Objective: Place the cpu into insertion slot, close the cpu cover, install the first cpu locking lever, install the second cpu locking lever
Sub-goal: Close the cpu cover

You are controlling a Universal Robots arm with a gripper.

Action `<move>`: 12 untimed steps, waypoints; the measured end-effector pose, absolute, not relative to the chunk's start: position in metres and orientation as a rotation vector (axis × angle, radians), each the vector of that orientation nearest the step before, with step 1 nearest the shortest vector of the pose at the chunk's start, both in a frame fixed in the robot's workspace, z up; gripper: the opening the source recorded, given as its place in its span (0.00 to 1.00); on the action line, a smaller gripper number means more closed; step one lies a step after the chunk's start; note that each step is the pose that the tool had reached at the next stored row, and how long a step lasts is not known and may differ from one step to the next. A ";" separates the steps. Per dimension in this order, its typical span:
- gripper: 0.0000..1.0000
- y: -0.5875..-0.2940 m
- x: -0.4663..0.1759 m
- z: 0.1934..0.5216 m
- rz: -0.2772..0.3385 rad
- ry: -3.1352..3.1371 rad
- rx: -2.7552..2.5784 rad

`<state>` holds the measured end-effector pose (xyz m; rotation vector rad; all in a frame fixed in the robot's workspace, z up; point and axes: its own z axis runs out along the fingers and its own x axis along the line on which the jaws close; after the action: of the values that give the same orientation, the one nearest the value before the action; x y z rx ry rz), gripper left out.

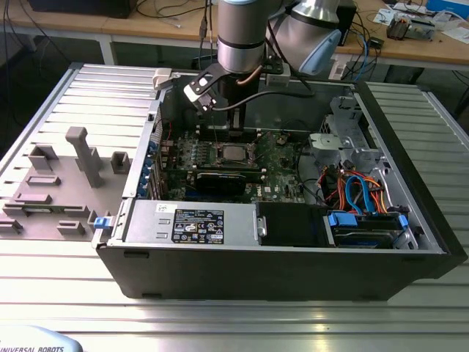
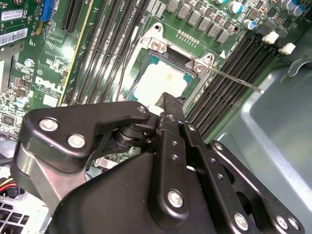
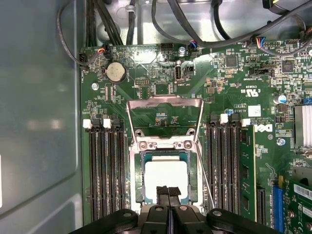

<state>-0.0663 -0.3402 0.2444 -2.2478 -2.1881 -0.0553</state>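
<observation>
The cpu point(image 3: 165, 178) lies flat in the insertion slot point(image 3: 195, 185), its pale top facing up; in the second wrist view the cpu point(image 2: 155, 82) sits just beyond my fingertips. The cpu cover point(image 3: 165, 101) is swung open, leaning back from its hinge with green board showing through its window. Thin locking levers point(image 3: 206, 181) stand free on both sides of the slot; one rod point(image 2: 236, 81) juts out sideways. My gripper point(image 3: 168, 191) hangs low over the near edge of the cpu, jaws shut with nothing between them. In the exterior view the gripper point(image 1: 233, 133) is inside the case above the cpu point(image 1: 234, 153).
Black memory slots point(image 3: 105, 170) flank the socket on both sides. A black expansion card point(image 1: 223, 180) lies in front of the socket. Case walls point(image 1: 396, 154), bundled cables point(image 1: 359, 191) and a drive bay point(image 1: 366, 224) crowd the exterior view's right. Grey fixtures point(image 1: 80, 158) stand outside the case.
</observation>
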 end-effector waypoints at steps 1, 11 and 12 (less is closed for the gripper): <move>0.11 -0.340 -0.066 0.245 -0.055 -2.188 -2.248; 0.11 -0.340 -0.066 0.248 -0.055 -2.188 -2.248; 0.11 -0.340 -0.066 0.248 -0.055 -2.188 -2.248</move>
<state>-0.0663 -0.3402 0.2477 -2.2480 -2.1882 -0.0547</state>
